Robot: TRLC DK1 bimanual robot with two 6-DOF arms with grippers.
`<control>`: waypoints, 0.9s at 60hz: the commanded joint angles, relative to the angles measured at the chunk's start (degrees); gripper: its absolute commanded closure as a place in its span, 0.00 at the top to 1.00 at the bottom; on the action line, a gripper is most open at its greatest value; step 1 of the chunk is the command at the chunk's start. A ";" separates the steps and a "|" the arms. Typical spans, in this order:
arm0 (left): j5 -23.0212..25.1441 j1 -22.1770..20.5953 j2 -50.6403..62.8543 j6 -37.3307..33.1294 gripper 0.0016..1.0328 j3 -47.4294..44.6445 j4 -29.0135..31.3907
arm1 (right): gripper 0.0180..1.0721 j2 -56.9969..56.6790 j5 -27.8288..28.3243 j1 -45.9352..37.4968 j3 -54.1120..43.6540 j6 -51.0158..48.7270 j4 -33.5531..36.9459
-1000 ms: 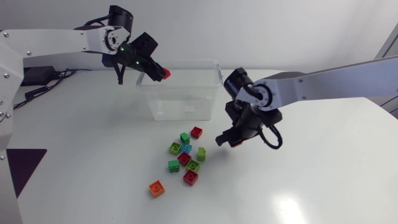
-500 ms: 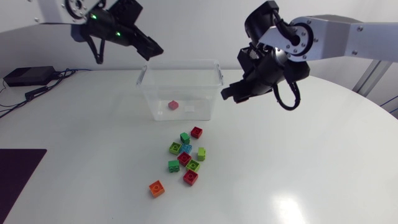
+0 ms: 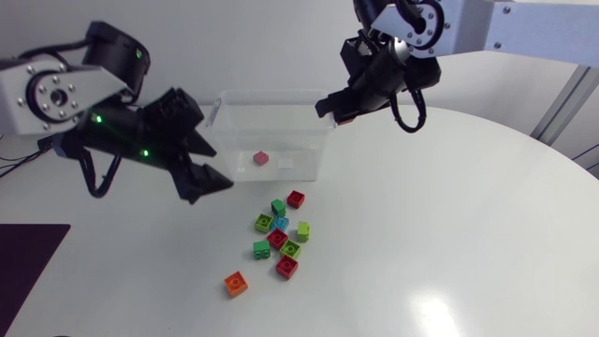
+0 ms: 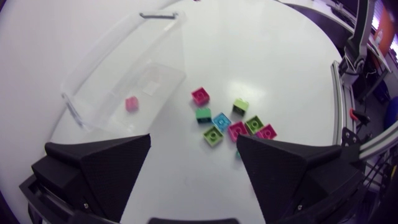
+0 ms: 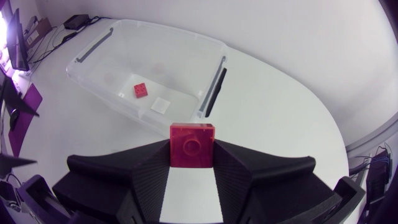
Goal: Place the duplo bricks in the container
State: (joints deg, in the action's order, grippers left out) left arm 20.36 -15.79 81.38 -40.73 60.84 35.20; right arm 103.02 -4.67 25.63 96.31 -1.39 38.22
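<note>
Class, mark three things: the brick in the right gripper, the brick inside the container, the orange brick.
held red brick [image 5: 193,144]: right wrist view, studded face.
deposited red brick [image 5: 141,90]: right wrist view, top face.
orange brick [image 3: 235,283]: head view, centre stud.

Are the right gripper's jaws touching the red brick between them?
Touching. Right wrist view shows the right gripper with both jaws pressed against the red brick.

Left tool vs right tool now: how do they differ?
Load: the left tool is empty; the right tool is shut on a red brick.
Fingers: the left tool's stand wide open; the right tool's pinch the brick from both sides.
Place: the left tool hangs over the table by the container's left front corner; the right tool is up by the container's right end.
Shared: both are matte black with broad wedge fingers.
</note>
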 commanded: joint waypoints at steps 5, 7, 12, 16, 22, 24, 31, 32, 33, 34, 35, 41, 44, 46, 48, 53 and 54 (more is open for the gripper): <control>0.38 -1.43 -2.90 -2.95 0.93 -7.49 -0.13 | 0.41 4.91 0.10 1.09 6.52 -1.69 0.10; 0.38 -1.79 -3.43 -3.13 0.93 -9.25 -0.22 | 0.41 5.96 0.10 1.27 7.75 -1.86 0.19; 0.21 -3.10 -3.86 -3.13 0.93 -13.29 -1.80 | 0.41 8.51 0.10 1.53 11.09 -2.04 0.72; -0.14 -4.25 -3.86 -3.13 0.93 -16.10 -3.03 | 0.42 10.80 0.27 1.71 13.55 -2.13 1.07; -1.20 -7.15 -3.69 -2.51 0.93 -19.79 -5.14 | 0.42 13.78 0.27 2.06 16.80 -2.13 1.77; -1.29 -7.85 -3.60 -2.25 0.93 -20.67 -5.93 | 0.44 14.58 0.27 2.06 17.59 -2.13 1.86; -1.64 -9.78 -2.46 -1.28 0.93 -23.13 -8.22 | 0.69 17.21 0.36 2.23 20.23 -2.22 2.74; -1.64 -10.31 -2.19 -1.02 0.93 -23.75 -8.83 | 0.74 17.56 0.36 2.23 20.49 -2.39 2.83; -1.73 -10.66 -2.11 -0.84 0.93 -24.10 -9.27 | 0.78 17.91 0.36 2.23 20.76 -2.57 2.83; -1.73 -10.66 -2.11 -0.84 0.93 -24.28 -9.27 | 0.79 18.00 0.36 2.23 20.85 -2.66 2.83; -1.90 -11.01 -1.76 -0.75 0.93 -24.72 -9.80 | 0.82 18.44 0.36 2.23 21.11 -2.83 2.92; -2.52 -11.98 -0.44 -0.75 0.93 -25.95 -11.21 | 0.87 19.76 0.36 2.06 22.25 -3.62 3.00; -2.52 -12.16 0.44 -0.75 0.93 -26.21 -12.00 | 0.90 19.94 0.36 1.79 22.60 -3.62 3.09; -2.61 -12.25 1.14 -0.75 0.93 -26.30 -12.17 | 0.91 19.67 0.36 1.62 22.60 -3.62 3.27; -2.61 -12.42 2.02 -0.75 0.92 -26.30 -12.52 | 0.91 19.06 0.36 1.53 22.34 -3.62 3.97; -2.96 -12.60 4.22 -0.75 0.91 -26.21 -13.58 | 0.91 15.19 0.89 1.88 18.47 -3.62 4.67; -2.96 -12.68 4.92 -0.75 0.91 -26.30 -13.93 | 0.92 13.96 1.15 1.97 17.07 -3.62 4.50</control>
State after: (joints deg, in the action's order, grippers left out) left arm 17.69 -27.90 83.44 -42.13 35.55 22.35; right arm 121.16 -4.27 27.40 116.73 -4.10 41.87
